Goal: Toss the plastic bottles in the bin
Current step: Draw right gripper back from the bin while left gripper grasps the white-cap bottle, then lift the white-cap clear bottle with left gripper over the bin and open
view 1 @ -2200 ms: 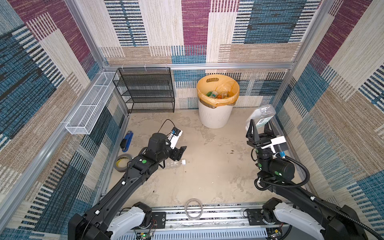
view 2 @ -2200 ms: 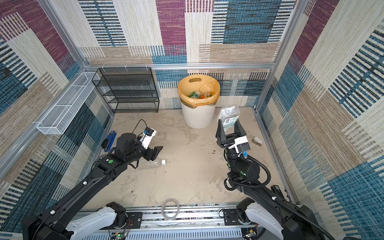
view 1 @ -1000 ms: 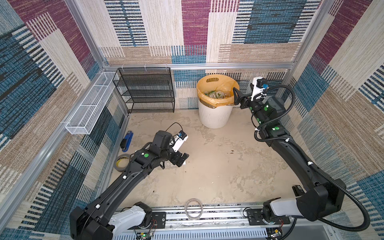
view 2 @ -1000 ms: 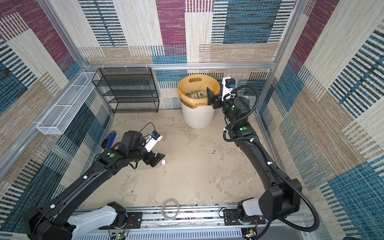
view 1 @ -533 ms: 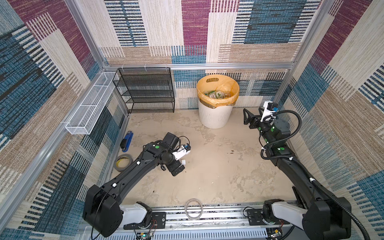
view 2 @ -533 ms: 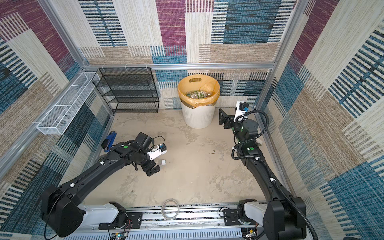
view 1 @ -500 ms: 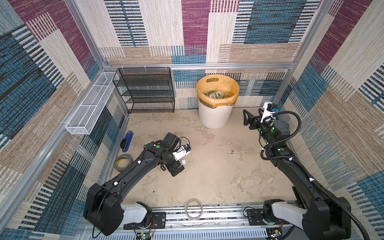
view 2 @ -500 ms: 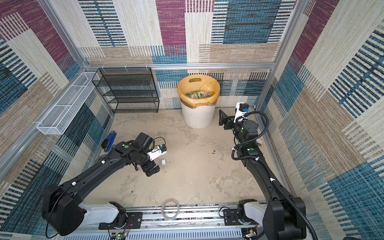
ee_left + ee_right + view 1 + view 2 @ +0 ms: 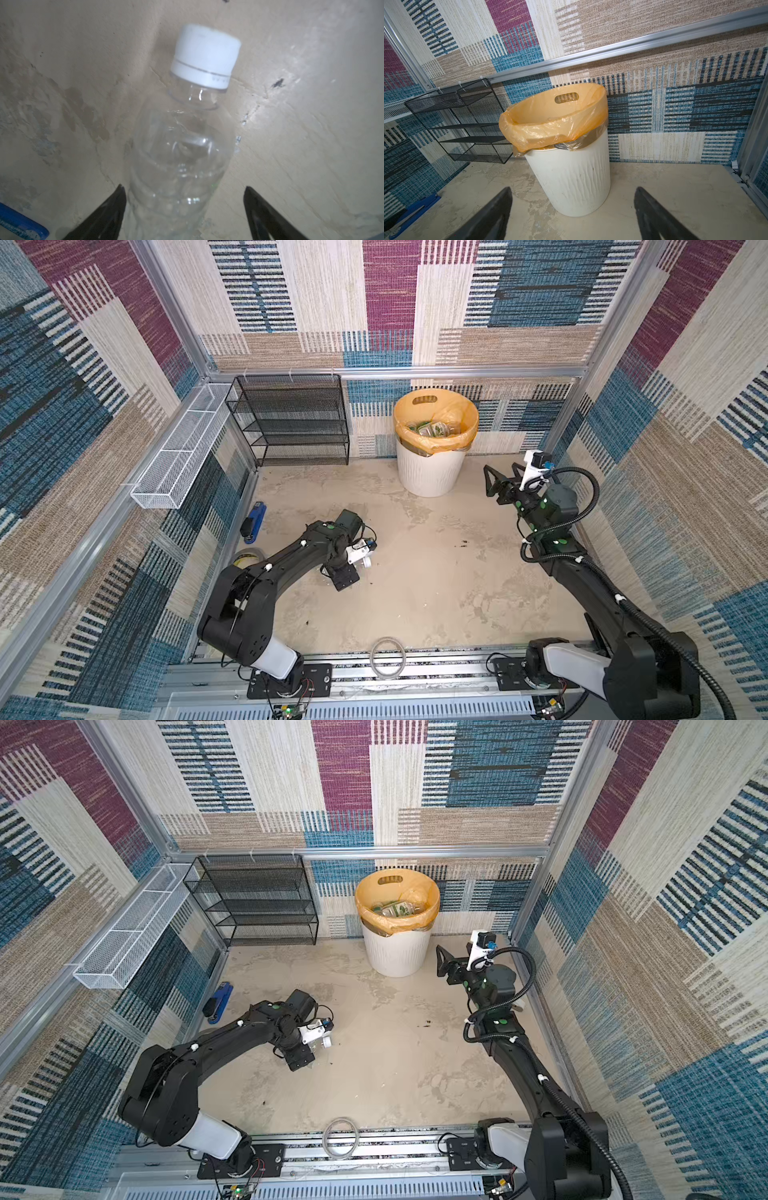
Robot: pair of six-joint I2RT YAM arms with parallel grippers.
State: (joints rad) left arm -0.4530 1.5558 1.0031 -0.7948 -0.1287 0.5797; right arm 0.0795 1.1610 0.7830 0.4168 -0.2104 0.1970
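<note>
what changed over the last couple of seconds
The right tool carried a bottle to the bin, let it go there and drew back, now open and empty. The left tool came down astride the clear bottle on the floor, jaws not yet closed. Bin, rack and stapler stayed put.

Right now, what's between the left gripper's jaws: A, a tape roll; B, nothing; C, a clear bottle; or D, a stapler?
C: the left wrist view shows a clear bottle lying between the open jaws of the left gripper.
</note>
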